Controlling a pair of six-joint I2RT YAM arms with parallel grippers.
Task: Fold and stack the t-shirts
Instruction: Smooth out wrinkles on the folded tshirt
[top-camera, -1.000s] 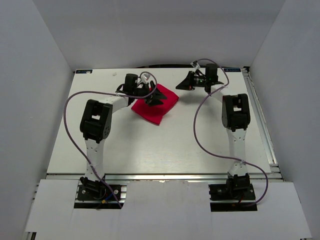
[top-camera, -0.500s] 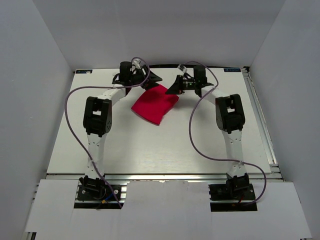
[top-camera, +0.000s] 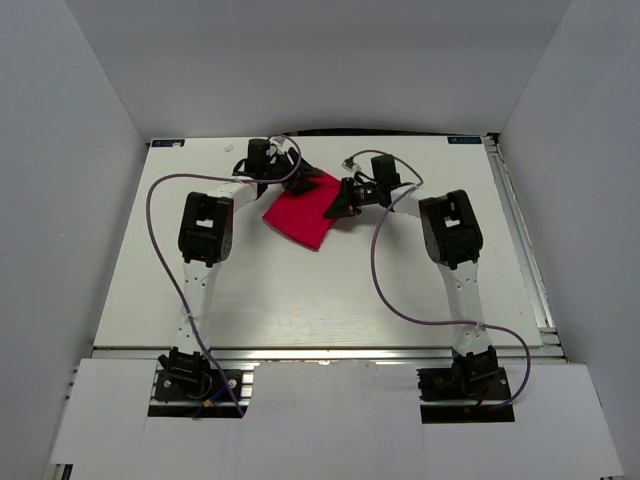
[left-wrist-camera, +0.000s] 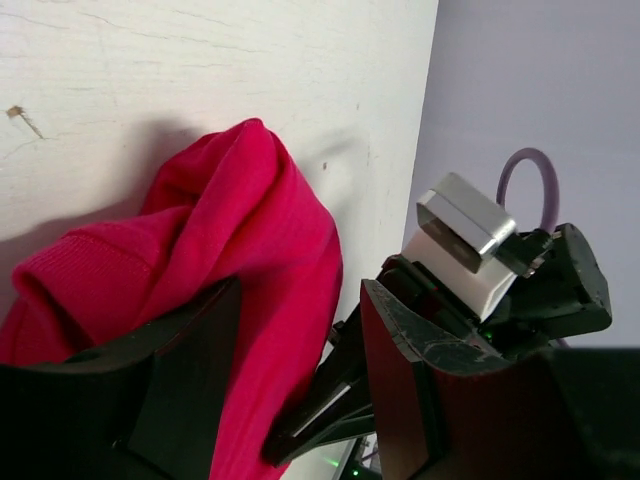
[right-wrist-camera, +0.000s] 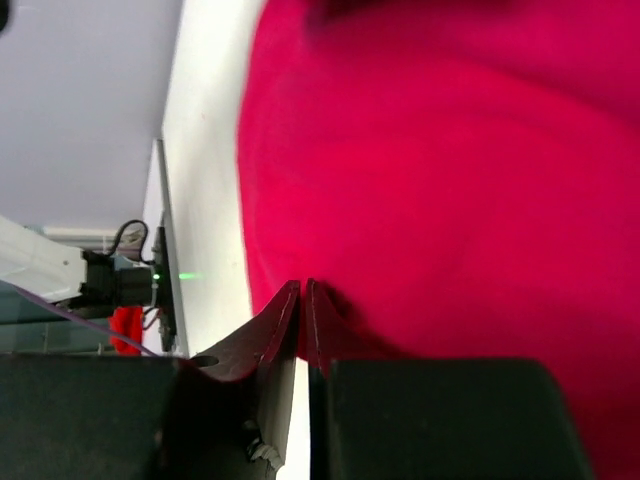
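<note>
The step in hand looks like a closing fold or tidy-up of the bundle. To do it well, keep the lower layers flat on the tabletop (top-camera: 300, 300). Take up only the loose top layer of the t-shirt (top-camera: 298, 215), and bring both sides over together so the packet does not skew. The red t-shirt lies as a compact, tilted packet at the far middle of the tabletop. The left tool (left-wrist-camera: 300, 290) stands wide at its far left corner, with bunched cloth showing between the jaws, unpinched. The right tool (right-wrist-camera: 303, 287) is narrow, nearly closed, its tips at the t-shirt's right edge. No cloth shows nipped between them.
</note>
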